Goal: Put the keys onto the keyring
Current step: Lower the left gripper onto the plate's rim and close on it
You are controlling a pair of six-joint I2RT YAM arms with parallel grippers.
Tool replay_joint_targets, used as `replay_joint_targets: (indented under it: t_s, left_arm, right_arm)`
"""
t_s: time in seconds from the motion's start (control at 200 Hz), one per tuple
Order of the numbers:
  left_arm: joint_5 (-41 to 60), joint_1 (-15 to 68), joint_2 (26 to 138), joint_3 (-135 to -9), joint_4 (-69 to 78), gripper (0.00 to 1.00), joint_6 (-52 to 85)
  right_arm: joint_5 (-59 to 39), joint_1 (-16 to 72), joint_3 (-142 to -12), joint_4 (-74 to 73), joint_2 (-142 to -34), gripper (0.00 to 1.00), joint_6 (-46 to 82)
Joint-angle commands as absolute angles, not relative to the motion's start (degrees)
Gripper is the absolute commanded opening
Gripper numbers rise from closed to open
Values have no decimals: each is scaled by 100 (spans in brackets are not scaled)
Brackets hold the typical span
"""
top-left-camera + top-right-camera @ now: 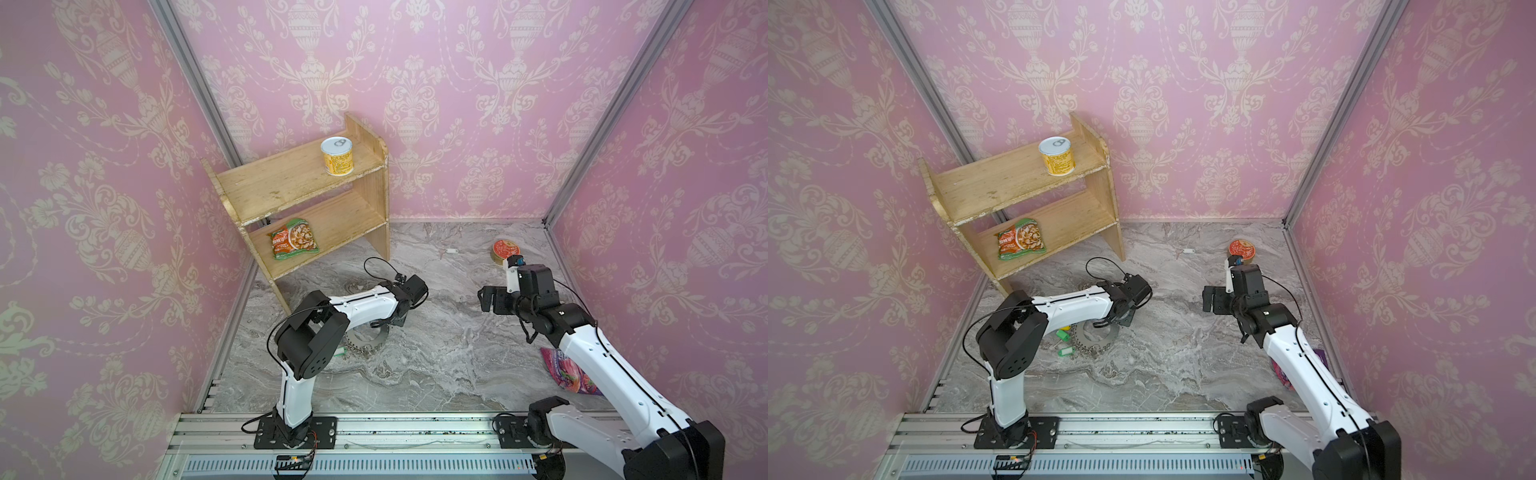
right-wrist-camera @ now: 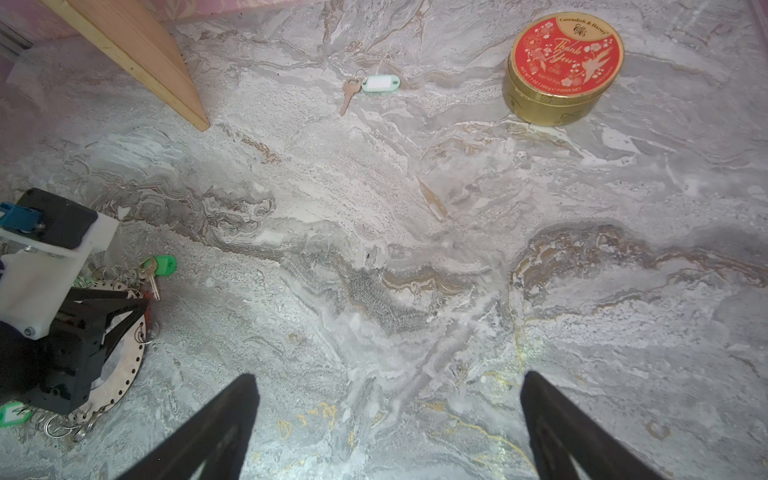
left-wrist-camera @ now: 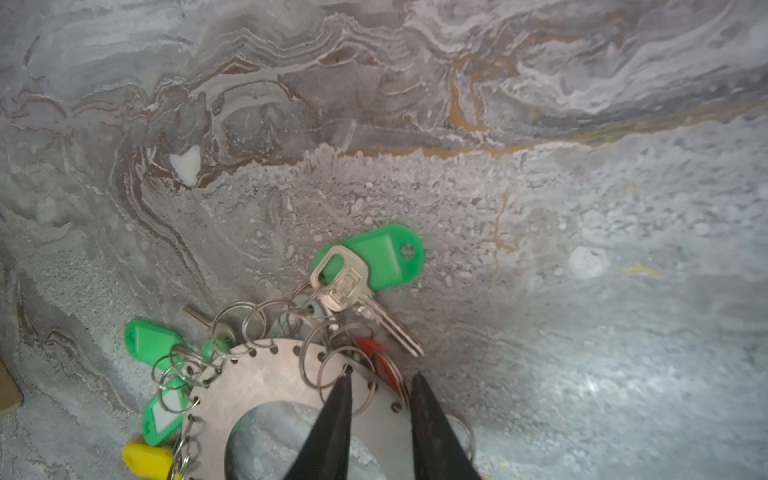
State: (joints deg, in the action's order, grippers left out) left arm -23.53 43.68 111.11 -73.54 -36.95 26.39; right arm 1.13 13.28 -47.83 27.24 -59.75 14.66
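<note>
A little left of the middle of the tabletop, left gripper straddles the keyring rim, jaws narrowly parted; whether it pinches anything I cannot tell. Likely risk: tangled loops snag, dragging the keyring. Right gripper hangs spread, empty; white-tagged key lies loose near the far edge.

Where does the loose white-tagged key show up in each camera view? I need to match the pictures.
Both top views: white-tagged key lies on the table at the back, between the shelf and the red-topped tin.
Left wrist: not in it.
Right wrist: on the table, again between shelf foot and tin.
Shared landmark: the tin, absent only from the left wrist view.
</note>
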Motion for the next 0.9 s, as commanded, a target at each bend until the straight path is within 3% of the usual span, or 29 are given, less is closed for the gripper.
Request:
replay_joint_targets:
  t_s: [0.0, 0.445, 0.896]
  left_arm:
    - [-2597, 4307, 10960, -7277, -3802, 27, 2619]
    - [-2387, 4412, 10936, -7402, -3806, 26, 2632]
    - [-2180, 4413, 11073, -7404, -3735, 18, 2655]
  right_arm:
    - [211, 1371, -4835, 2810, -5893, 100, 1424]
    - [273, 1372, -4852, 2821, -5890, 100, 1389]
    - [355, 1375, -4860, 2839, -5865, 100, 1364]
